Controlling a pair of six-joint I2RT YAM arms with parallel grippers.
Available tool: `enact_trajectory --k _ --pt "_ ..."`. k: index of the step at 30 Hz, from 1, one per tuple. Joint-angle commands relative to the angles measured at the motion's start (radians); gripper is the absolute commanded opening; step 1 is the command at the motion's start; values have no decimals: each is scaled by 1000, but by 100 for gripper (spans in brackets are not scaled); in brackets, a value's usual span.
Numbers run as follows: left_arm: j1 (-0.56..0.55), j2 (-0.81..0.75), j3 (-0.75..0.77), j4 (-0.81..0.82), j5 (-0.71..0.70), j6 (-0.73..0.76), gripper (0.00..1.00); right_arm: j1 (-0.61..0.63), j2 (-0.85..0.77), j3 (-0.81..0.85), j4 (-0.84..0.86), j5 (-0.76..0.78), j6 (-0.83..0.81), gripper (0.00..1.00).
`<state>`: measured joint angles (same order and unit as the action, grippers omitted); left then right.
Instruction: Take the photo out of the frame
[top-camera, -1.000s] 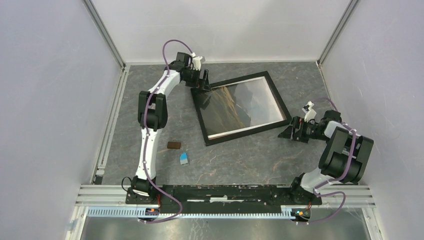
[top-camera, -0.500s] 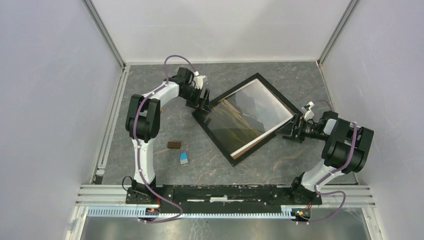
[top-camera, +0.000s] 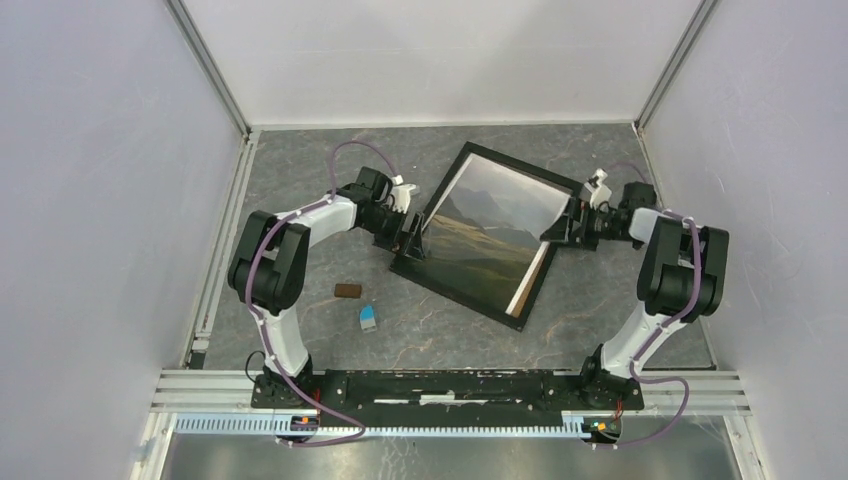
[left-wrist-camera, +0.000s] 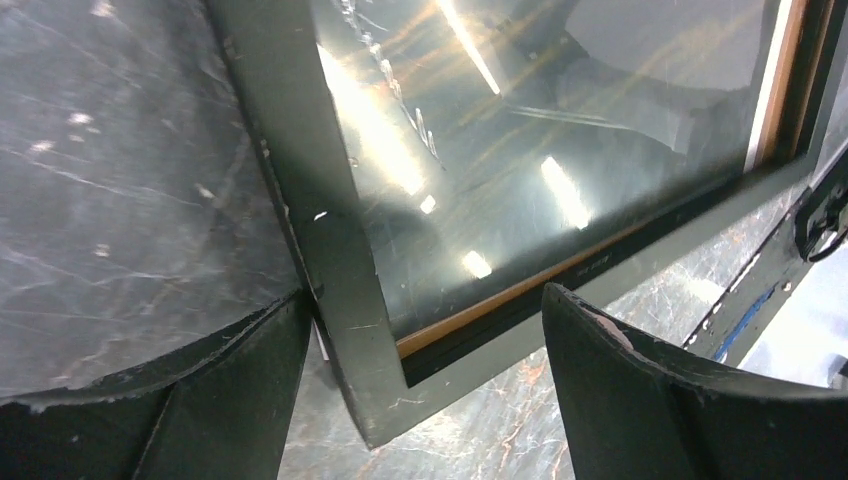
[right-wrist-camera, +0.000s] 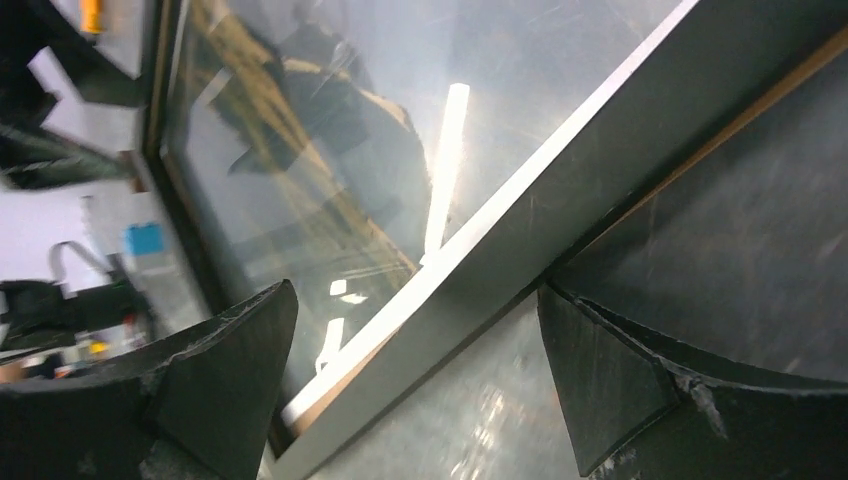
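**Both claws wide at opposite edges of the frame**

The frame (left-wrist-camera: 300, 170) rests on the dark grey, marble-veined counter (top-camera: 300, 160), turned on a slant. I cannot tell whether it lies fully flat. Its front border is thin, matte black and lightly scratched. The glass is glossy and streaked with reflected light, and a thin light-wood line shows along the inner edge. The photo (top-camera: 490, 235), green-brown hills under grey mountains, sits behind the glass inside the frame.

My left claw (top-camera: 411, 238) stands wide at the frame's near-left corner. In the left wrist view that corner lies between the rough black fingers, with one finger close against the outer edge; I cannot tell whether it touches. My right claw (top-camera: 560, 228) is also spread wide, and the frame's far-right edge runs diagonally between its fingers.

A small brown block (top-camera: 348, 291) and a blue-and-white piece (top-camera: 369, 318) lie well apart from the frame, nearer the left arm.
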<state>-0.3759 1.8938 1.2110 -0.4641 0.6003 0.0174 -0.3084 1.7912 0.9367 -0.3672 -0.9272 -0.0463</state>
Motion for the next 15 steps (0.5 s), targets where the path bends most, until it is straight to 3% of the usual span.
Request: enact_trajectory --k 1,9,15 --pt "-70 -45 -67 57 69 -28 90 109 101 46 70 283 -14 98" --pt "-115 -115 -170 68 128 -65 89 233 204 174 85 325 14 98" --pt "-120 -162 -244 53 120 -58 89 282 211 119 115 320 36 98"
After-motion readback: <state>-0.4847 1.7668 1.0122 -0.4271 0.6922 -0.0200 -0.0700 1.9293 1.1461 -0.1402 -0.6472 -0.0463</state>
